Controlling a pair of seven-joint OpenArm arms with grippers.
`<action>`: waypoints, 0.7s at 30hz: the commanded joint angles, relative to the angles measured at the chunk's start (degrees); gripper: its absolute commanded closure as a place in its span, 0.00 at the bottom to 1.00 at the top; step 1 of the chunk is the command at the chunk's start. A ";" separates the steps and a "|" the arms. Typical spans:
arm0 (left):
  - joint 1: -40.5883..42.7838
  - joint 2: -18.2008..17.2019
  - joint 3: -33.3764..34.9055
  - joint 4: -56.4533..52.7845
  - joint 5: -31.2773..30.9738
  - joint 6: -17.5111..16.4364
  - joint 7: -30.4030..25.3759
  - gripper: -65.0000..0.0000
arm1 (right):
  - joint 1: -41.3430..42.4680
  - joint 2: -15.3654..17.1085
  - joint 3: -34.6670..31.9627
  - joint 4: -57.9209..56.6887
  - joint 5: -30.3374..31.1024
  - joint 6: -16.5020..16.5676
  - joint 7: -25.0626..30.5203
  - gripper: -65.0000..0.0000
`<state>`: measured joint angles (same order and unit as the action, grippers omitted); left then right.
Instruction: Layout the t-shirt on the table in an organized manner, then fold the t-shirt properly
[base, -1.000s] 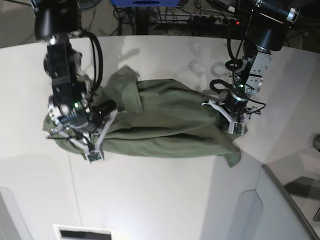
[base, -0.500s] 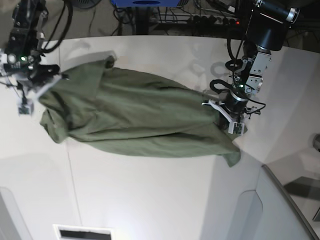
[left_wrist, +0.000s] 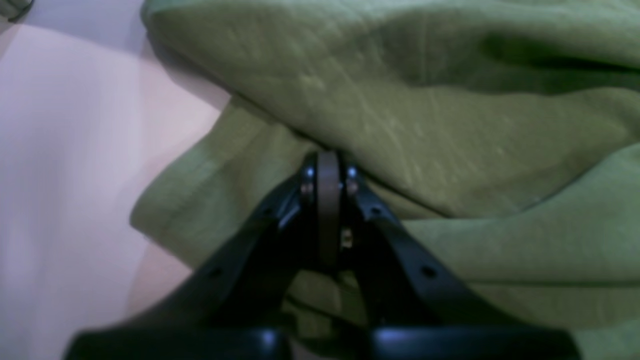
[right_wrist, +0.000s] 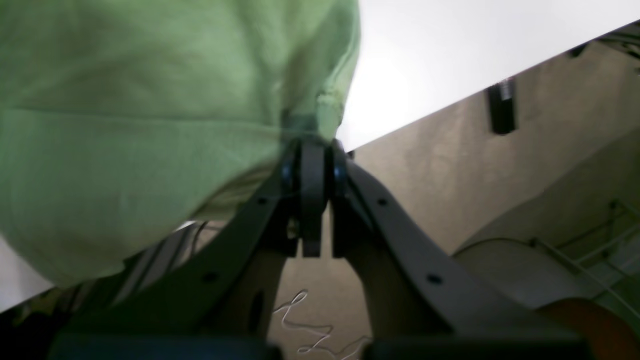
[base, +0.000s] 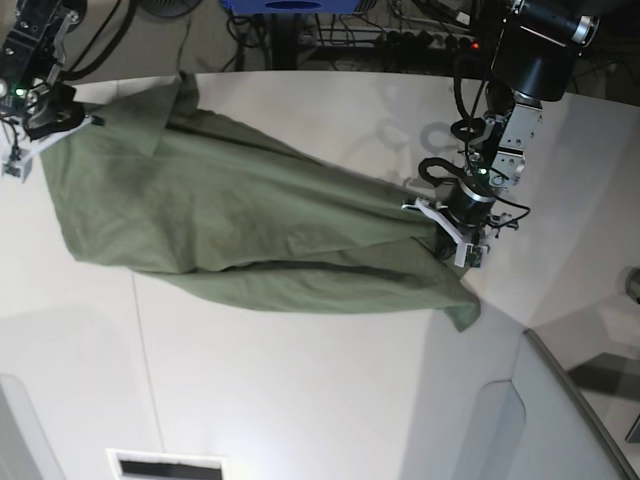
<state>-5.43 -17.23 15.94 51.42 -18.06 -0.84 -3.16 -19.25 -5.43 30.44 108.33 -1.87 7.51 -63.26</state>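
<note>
The t-shirt (base: 250, 225) lies stretched across the table (base: 300, 400), drawn between the two arms, bunched and creased toward the base view's right.

Right gripper (base: 45, 125) sits at the table's far left corner in the base view, jaws closed on an edge of the cloth and holding it lifted (the wrist view shows fabric hanging over the table edge). Left gripper (base: 455, 225) is low on the opposite end, jaws clamped on a fold of the cloth.

Step in hand, judged: spreading the garment flat before any fold.

To do it well, the two arms should pull apart evenly, keeping tension gentle so that neither pinch slips. The raised end should be lowered onto the table, not past its edge. Which part of the garment each grip holds cannot be told.
</note>
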 joint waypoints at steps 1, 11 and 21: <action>-0.24 -0.39 -0.08 0.32 0.26 0.27 1.80 1.00 | 0.21 0.55 0.38 0.72 -0.90 -0.26 0.63 0.97; 4.42 -2.24 -0.34 15.09 -0.26 0.27 2.15 1.00 | 1.09 0.38 0.73 5.03 -1.25 -0.26 0.63 0.46; 4.86 1.37 -9.04 26.69 0.26 0.01 11.82 1.00 | 9.35 3.98 -7.10 0.11 -0.90 7.74 7.40 0.42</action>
<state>0.19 -15.84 6.92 76.97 -17.89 -0.27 9.80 -10.37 -1.89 22.81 107.55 -1.98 16.12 -56.58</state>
